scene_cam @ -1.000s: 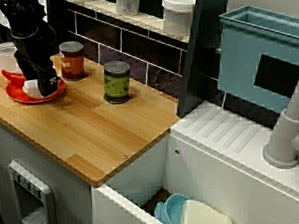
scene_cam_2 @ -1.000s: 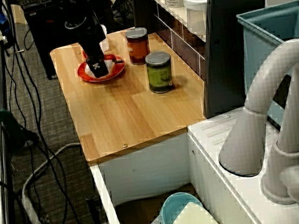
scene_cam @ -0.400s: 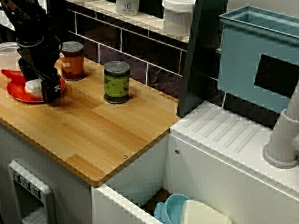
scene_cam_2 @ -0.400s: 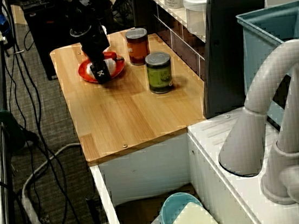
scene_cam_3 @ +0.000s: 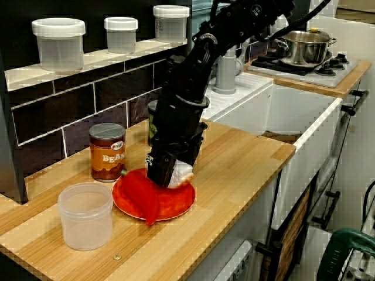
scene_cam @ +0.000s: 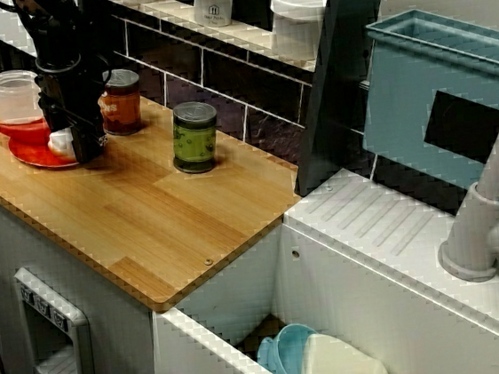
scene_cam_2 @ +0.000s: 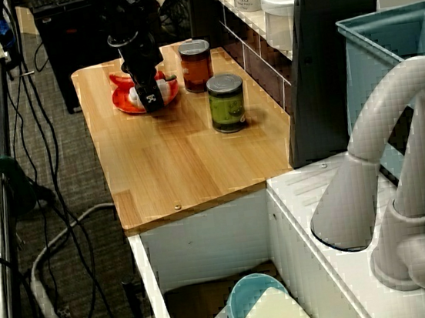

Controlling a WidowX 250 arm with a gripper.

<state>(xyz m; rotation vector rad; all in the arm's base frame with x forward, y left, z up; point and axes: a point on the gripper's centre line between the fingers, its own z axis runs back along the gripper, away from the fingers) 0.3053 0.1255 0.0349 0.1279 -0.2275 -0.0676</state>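
On the wooden counter (scene_cam_3: 234, 170), behind a clear tub (scene_cam_3: 85, 215), the gripper (scene_cam_3: 167, 178) is hanging low over a red plate (scene_cam_3: 179, 205), touching a white lump (scene_cam_3: 183, 173) there; whether its jaws are clasping it cannot be told. Any sideways shove risks sliding the plate into the bean can (scene_cam_3: 107, 151) beyond.
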